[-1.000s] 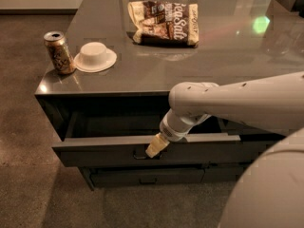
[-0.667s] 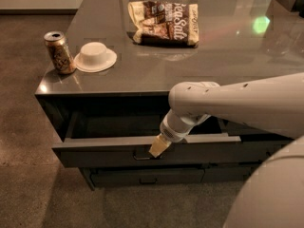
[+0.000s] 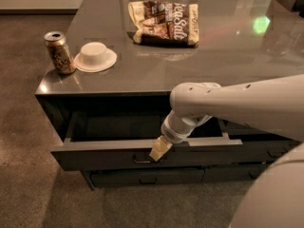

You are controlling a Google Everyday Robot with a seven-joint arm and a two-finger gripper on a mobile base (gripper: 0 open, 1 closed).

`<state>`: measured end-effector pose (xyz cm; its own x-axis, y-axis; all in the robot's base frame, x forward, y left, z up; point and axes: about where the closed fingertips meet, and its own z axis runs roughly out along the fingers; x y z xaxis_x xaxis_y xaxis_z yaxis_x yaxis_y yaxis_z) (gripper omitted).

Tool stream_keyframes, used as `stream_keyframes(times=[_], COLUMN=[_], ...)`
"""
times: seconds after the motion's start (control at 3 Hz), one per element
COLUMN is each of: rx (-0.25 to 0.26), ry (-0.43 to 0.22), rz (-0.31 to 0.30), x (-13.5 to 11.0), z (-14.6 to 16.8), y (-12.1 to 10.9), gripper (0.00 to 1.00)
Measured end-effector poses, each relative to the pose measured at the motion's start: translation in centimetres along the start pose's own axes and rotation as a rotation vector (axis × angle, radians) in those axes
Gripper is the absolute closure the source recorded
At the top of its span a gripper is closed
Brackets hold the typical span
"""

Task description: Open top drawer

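The top drawer is a wide dark grey front pulled partly out from under the counter, its dim inside showing behind the front panel. Its small pull handle sits near the middle of the front. My gripper reaches down from the white arm on the right, and its beige tip is at the handle on the drawer's front.
On the grey counter stand a drink can, an upturned white bowl and a snack bag. Shallower drawers lie beneath the open one. Brown floor spreads left and in front.
The drawer front and my gripper have moved very slightly outward and to the right; the counter objects have stayed put.
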<state>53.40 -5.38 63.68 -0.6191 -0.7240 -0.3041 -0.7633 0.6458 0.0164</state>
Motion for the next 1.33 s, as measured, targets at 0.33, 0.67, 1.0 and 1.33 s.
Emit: stream_keyframes(times=[0.33,0.67,1.0,1.33], rx=[-0.011,-0.014,-0.019,-0.018], ry=[-0.008,-0.016,-0.022,-0.019], rz=[0.001,-0.013,-0.022,-0.022], x=[0.69,1.19,0.79,0.92], z=[-0.07,-0.48,-0.22,-0.30], y=[0.46,0.67,0.59,0.37], gripper=[1.00,1.00,1.00,1.00])
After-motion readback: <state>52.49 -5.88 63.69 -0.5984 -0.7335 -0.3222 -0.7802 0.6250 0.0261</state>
